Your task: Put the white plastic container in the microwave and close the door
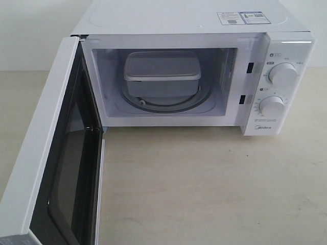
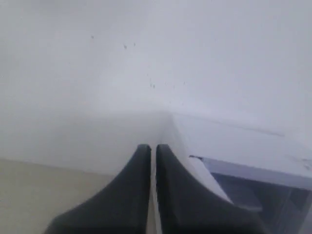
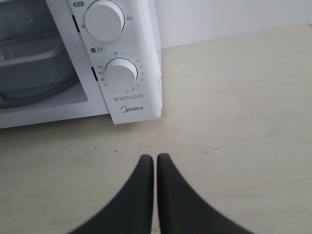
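Observation:
The white plastic container (image 1: pixel 162 74) sits lidded on the glass turntable (image 1: pixel 202 101) inside the microwave (image 1: pixel 179 20). The door (image 1: pixel 43 153) is swung wide open to the left, its dark window facing inward. Neither gripper shows in the exterior view. My left gripper (image 2: pixel 152 146) is shut on nothing, close to the door's white top edge (image 2: pixel 207 178), with the microwave's top (image 2: pixel 243 146) beyond it. My right gripper (image 3: pixel 155 157) is shut and empty over the table, in front of the microwave's dial panel (image 3: pixel 120 74). The container (image 3: pixel 29 61) shows dimly inside the cavity.
The beige tabletop (image 1: pixel 214 184) spreads in front of the microwave. Two round dials (image 1: pixel 282 73) sit on the right panel, and stickers (image 1: pixel 240 18) lie on top. A pale wall (image 2: pixel 146 58) stands behind.

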